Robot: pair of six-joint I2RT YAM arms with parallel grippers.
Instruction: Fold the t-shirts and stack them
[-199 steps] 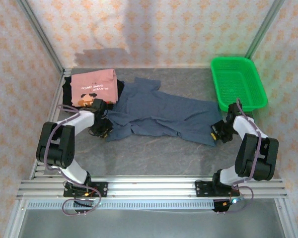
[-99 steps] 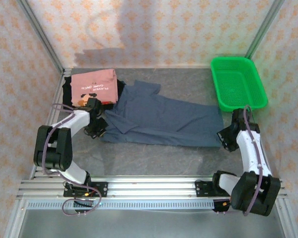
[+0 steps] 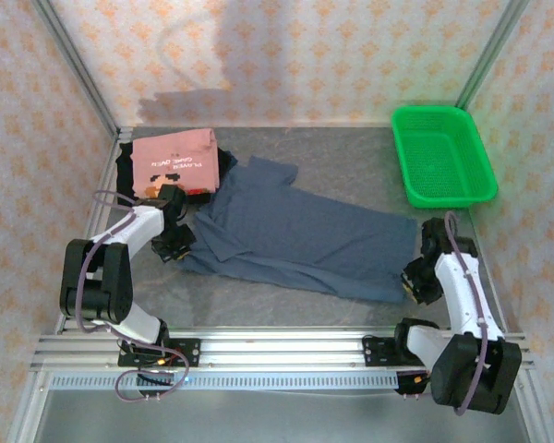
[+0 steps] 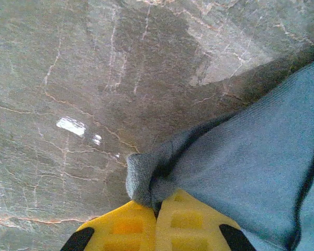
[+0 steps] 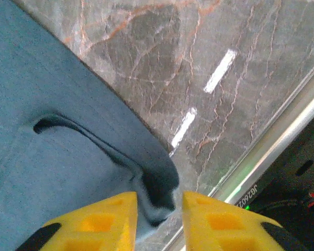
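Observation:
The slate-blue t-shirt (image 3: 295, 235) lies spread flat across the middle of the table. My left gripper (image 3: 177, 242) is at its left corner, and the left wrist view has the yellow fingers (image 4: 156, 206) shut on a bunched fold of blue cloth (image 4: 240, 167). My right gripper (image 3: 412, 281) is at the shirt's right near corner. There its jaws (image 5: 159, 206) stand apart, with the loose corner of the blue shirt (image 5: 52, 157) lying in the gap. The salmon-pink t-shirt (image 3: 175, 161) lies folded at the back left on top of the black one (image 3: 125, 168).
A green mesh basket (image 3: 441, 155) stands at the back right. An aluminium rail (image 3: 277, 349) runs along the near edge, close to the right gripper (image 5: 282, 136). Bare grey table (image 3: 258, 309) lies between the shirt and the rail.
The right arm drew the blue shirt toward the near edge and stretched it flatter. The right gripper moved nearer and opened, letting go of the corner. The left gripper closed on its corner.

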